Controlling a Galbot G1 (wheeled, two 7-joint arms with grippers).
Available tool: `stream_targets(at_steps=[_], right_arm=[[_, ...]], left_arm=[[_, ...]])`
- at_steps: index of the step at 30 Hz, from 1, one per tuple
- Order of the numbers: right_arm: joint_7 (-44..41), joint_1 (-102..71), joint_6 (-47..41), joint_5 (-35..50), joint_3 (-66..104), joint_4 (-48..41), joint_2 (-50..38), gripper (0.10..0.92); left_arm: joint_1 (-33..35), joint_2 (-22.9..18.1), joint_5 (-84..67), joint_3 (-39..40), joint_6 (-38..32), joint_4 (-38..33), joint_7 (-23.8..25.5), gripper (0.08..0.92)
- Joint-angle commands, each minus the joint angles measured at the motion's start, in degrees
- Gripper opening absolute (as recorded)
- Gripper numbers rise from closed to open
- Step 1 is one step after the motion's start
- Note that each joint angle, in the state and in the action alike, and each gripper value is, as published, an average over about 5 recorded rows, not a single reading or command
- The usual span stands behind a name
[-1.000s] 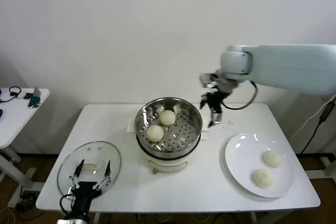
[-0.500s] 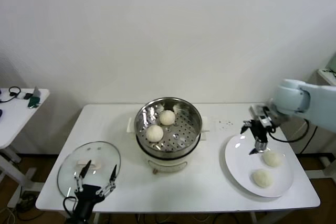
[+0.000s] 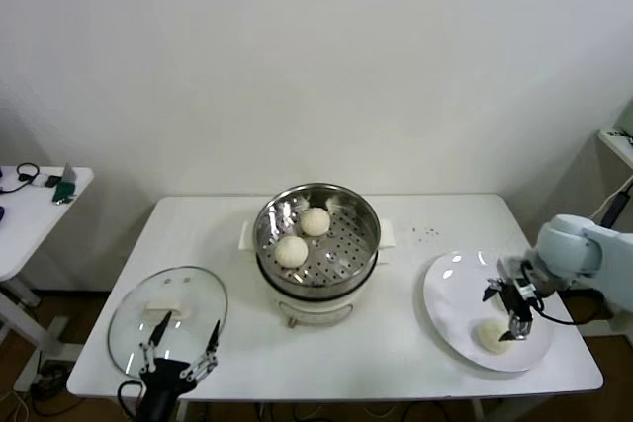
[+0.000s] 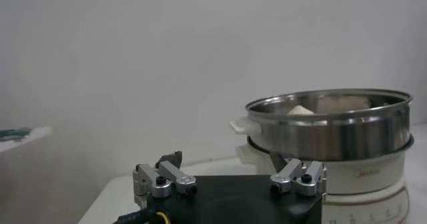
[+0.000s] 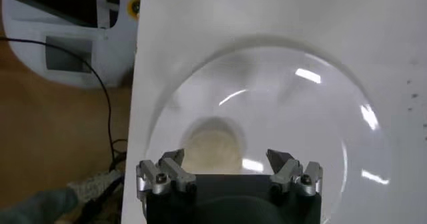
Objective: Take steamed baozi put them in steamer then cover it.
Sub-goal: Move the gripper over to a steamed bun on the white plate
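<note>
Plate (image 3: 455, 305) bears two baozi (image 3: 492, 335) beneath the open right pincer (image 3: 509, 309).

I see a white table (image 3: 415, 343) carrying three things directly. In the middle stands the steamer (image 3: 316, 244), its steel basket on a white pot base. At the table's front left corner lies the cover (image 3: 168, 318), flat, its edge reaching the table's rim. To the right sits a white plate (image 3: 455, 294). Small dark specks (image 3: 427, 233) mark the tabletop behind the plate; I can't tell what they are.
</note>
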Motion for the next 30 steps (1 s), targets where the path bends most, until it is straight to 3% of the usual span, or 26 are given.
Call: stream_targets(at_steps=[1,16,24,30], right_arm=[[-0.08,-13.19,0.56,-4.95,9.94,-3.34,-1.21,0.823],[-0.66,-13.31,0.75,-4.77,10.99,-6.6,2.47,0.818],[-1.32,-11.08,0.72,-3.65,9.14,-6.66,2.85,0.702],[-1.26,-8.72,0.85,-2.89,7.67,-6.7,3.16,0.68]], left_arm=[[0.51,-0.5,0.53,0.09,-0.52,0.19,0.37,0.823],[0.61,-1.11,1.42,0.2,-0.57,0.67,0.26,0.823],[0.73,-1.13,1.49,0.25,-0.71,0.79,0.12,0.823],[0.85,-1.08,1.46,0.28,-0.78,0.74,0.01,0.823]])
